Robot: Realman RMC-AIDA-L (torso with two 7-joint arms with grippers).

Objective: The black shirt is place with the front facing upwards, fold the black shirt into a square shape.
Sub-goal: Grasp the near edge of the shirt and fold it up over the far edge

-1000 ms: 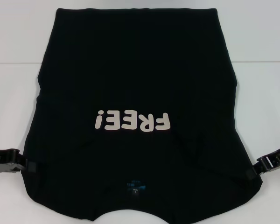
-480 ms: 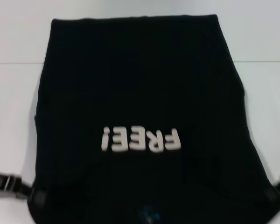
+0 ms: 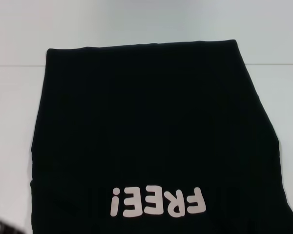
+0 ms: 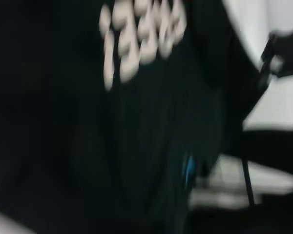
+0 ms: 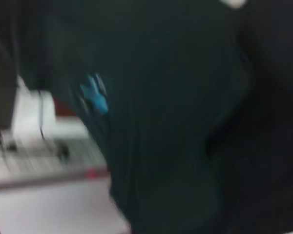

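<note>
You've got the black shirt (image 3: 151,141) filling the centre and bottom of the head frame on the white worktop (image 3: 136,24), "FREE!" lettering (image 3: 157,202) upside down, bottom centre. Blue neck label (image 4: 188,168) shows in wrist views. Both end effectors are closed on the shirt.

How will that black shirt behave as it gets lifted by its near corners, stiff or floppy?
Probably floppy: the black shirt is thin cloth with its near end held up off the white table, so it would likely sag between two grip points. It looks light for its spread. The wrist views show it hanging in soft folds, so it may bunch rather than slide cleanly.
</note>
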